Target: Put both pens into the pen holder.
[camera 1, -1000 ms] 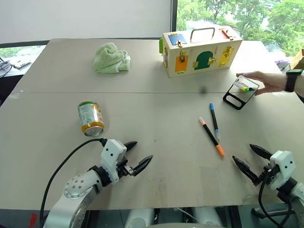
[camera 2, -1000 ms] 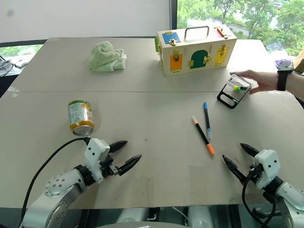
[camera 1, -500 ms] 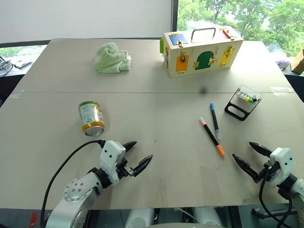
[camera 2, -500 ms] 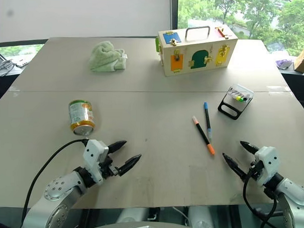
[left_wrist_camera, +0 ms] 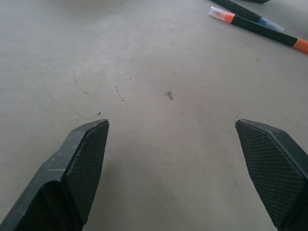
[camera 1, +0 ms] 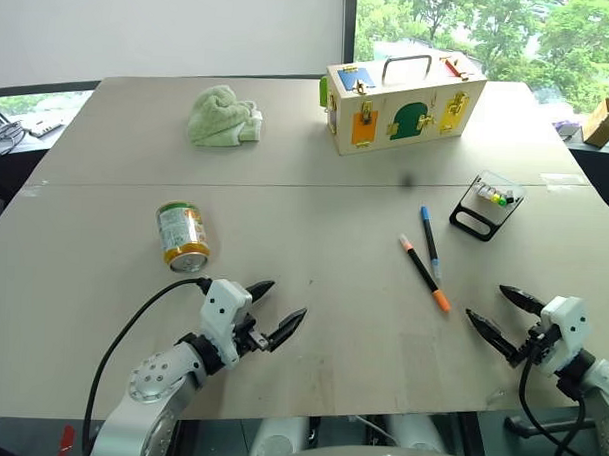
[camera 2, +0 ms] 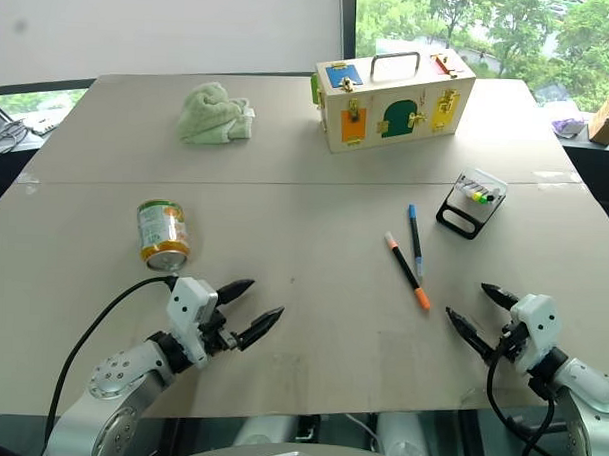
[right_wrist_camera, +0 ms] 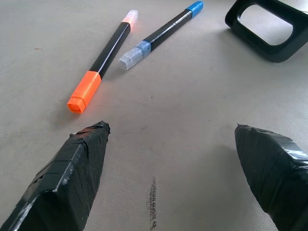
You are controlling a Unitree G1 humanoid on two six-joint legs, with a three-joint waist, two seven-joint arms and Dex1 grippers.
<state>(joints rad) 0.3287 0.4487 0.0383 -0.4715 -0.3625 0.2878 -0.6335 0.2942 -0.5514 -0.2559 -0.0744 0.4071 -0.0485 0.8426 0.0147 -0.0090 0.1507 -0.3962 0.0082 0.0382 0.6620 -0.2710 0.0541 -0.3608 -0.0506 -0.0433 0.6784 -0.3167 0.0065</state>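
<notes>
A: Where are the grippers?

B: The left gripper [camera 1: 273, 309] sits in the lower left of the head view, low over the table [camera 1: 316, 188], its two black fingers spread wide with nothing between them. The right gripper [camera 1: 504, 316] is in the lower right corner, fingers likewise spread and empty.

A: And the pens?

B: Both lie flat on the table, right of centre, up and to the left of the right gripper. The orange pen [camera 1: 424, 272] runs diagonally, its orange end toward the lower right. The blue pen [camera 1: 429, 241] lies just beside it, steeper, blue end uppermost. In the right wrist view the blue pen's clear end comes close to the orange pen's middle, but I cannot tell if they touch; the orange end [right_wrist_camera: 84, 91] is near the tip of one finger [right_wrist_camera: 72, 178].

A: The pen holder?

B: The pen holder [camera 1: 488, 203] stands in the right middle of the frame, up and right of the pens, apart from them: a clear tray on a black loop frame, yellow-green bits inside.

A: Anything else?

B: A wooden latch box [camera 1: 401, 99] at upper centre-right, a green cloth [camera 1: 222, 116] at upper left, and a can [camera 1: 182, 237] on its side above the left gripper
</notes>
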